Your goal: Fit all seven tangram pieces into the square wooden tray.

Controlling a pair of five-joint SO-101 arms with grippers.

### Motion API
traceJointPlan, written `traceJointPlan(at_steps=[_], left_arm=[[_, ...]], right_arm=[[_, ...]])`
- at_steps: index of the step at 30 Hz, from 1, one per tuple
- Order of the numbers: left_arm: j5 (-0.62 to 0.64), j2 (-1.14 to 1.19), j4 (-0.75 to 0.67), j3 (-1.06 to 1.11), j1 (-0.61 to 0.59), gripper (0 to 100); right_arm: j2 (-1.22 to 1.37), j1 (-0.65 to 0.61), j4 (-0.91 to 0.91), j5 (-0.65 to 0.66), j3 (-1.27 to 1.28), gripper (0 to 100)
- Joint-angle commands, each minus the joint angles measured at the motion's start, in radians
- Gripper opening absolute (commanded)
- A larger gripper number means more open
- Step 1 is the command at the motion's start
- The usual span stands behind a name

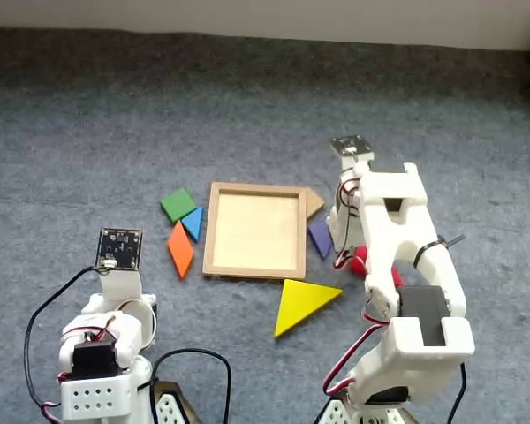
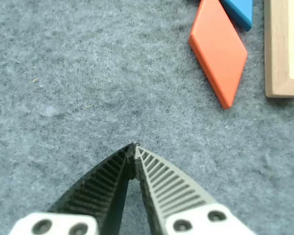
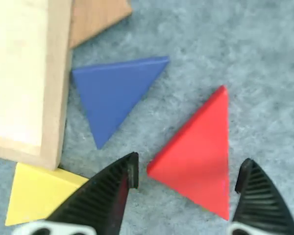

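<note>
Right wrist view shows the right gripper (image 3: 188, 171) spread open with the red triangle (image 3: 198, 161) between its fingers (image 3: 108, 191), the left gripper (image 2: 134, 152) clenched on nothing, and all seven pieces (image 1: 302, 302) lie outside the tray (image 1: 254, 188), so nothing is fitted yet.

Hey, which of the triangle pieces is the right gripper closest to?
The red triangle. It lies between the open fingers of the right gripper; the dark blue triangle and yellow triangle sit off to one side, beside the wooden tray.
</note>
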Motion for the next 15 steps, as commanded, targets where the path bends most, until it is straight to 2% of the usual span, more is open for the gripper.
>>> traceJointPlan(at_steps=[1, 4, 15], left_arm=[[0.006, -0.008, 0.006, 0.021, -0.005, 1], [0.006, -0.008, 0.006, 0.021, -0.005, 1], [0.006, -0.008, 0.006, 0.021, -0.005, 1]], right_arm=[[-0.012, -0.019, 0.013, 0.091, -0.045, 31.5], [-0.005, -0.016, 0.013, 0.137, -0.045, 31.5], [-0.004, 0.038, 0.018, 0.133, -0.024, 31.5]])
